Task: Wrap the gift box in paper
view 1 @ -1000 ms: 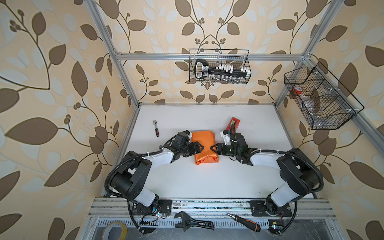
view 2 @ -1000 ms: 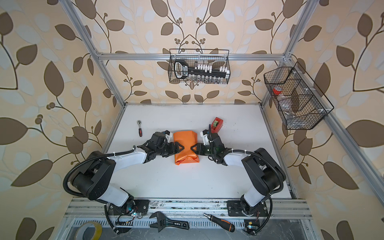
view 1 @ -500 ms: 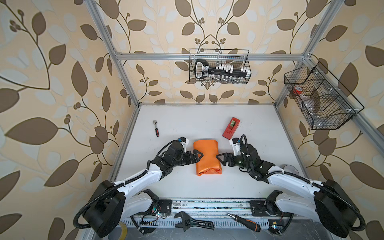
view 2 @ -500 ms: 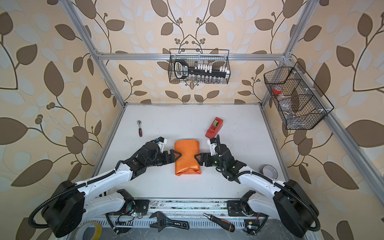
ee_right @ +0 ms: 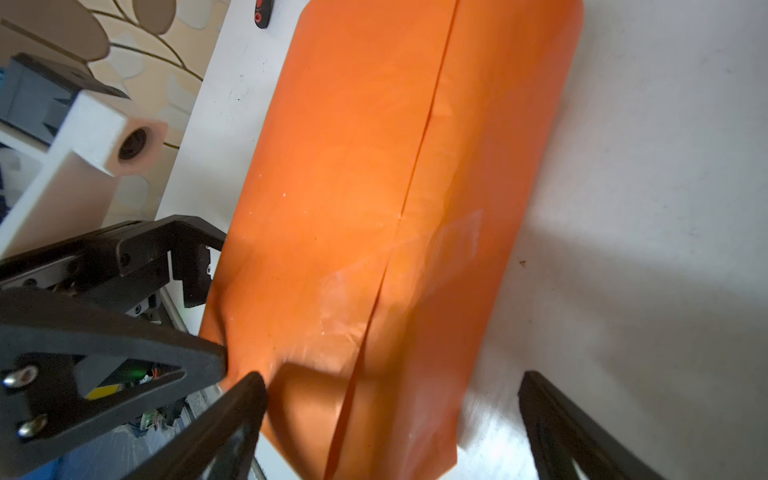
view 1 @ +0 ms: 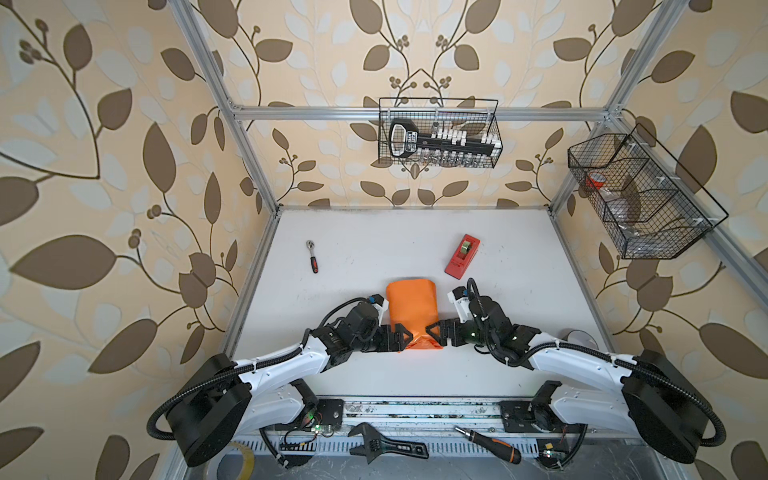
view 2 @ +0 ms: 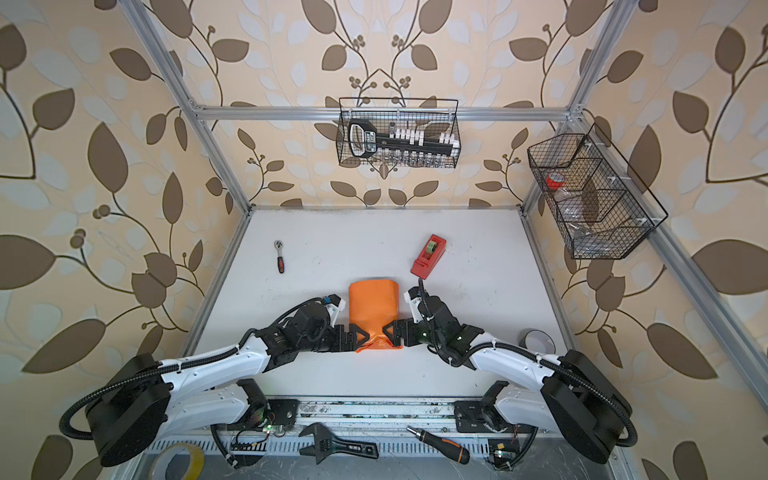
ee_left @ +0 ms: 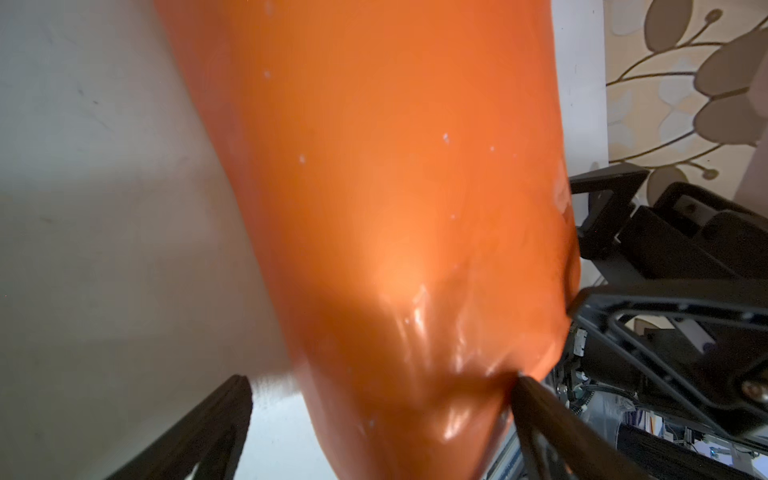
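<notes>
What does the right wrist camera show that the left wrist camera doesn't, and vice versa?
Right wrist only: the paper's lengthwise seam, the ratchet's handle tip, the left wrist camera. Left wrist only: the right arm's black wrist behind the paper. Both: orange paper, white table, wallpaper, left gripper and right gripper open at the paper's end.

Paper (view 1: 411, 307) centre; tape dispenser (view 1: 462, 255) behind-right; ratchet (view 1: 312, 257) behind-left.

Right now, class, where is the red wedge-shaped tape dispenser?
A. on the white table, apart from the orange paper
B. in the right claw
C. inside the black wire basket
A: in both top views the red wedge-shaped tape dispenser lies on the white table, apart from the glossy orange paper.
</notes>
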You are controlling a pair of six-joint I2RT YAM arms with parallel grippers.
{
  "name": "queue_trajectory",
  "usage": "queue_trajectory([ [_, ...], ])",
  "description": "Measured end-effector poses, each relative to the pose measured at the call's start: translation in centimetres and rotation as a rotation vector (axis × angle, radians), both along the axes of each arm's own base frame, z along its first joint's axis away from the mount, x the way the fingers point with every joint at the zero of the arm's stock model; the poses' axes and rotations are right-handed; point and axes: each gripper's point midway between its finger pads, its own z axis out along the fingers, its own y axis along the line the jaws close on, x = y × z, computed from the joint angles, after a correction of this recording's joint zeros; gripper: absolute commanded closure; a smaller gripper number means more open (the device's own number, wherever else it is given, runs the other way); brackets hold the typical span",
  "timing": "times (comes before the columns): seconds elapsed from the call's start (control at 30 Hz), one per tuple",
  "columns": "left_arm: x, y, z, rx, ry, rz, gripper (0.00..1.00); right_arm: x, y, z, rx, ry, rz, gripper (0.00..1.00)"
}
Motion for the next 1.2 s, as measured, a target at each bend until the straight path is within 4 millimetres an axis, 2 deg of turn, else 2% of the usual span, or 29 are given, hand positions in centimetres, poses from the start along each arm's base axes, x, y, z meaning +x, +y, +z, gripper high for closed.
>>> queue_trajectory([
  [0.2,-0.1,0.5,-0.4,0.015,-0.005,0.013,0.01,-0.1,-0.4,-0.7,-0.030,0.005,0.007,0.05],
  [0.33,-0.1,0.7,0.3,0.002,-0.026,0.019,0.01,0.0,-0.8,-0.9,-0.045,0.003,0.009,0.06],
  [0.47,0.1,0.5,1.4,-0.031,-0.058,0.020,0.01,0.0,-1.1,0.2,-0.027,-0.024,0.009,0.04],
  [0.6,0.2,0.5,1.6,-0.034,-0.064,0.024,0.01,-0.3,-0.2,1.4,0.017,-0.040,0.027,0.03],
  [0.87,0.9,1.3,1.3,0.013,-0.078,0.066,0.01,-1.4,0.9,-0.7,-0.018,0.018,0.056,0.00],
  [1.2,1.3,1.9,0.3,0.062,-0.077,0.090,0.01,-1.0,0.5,-0.9,-0.039,0.007,0.033,0.00],
])
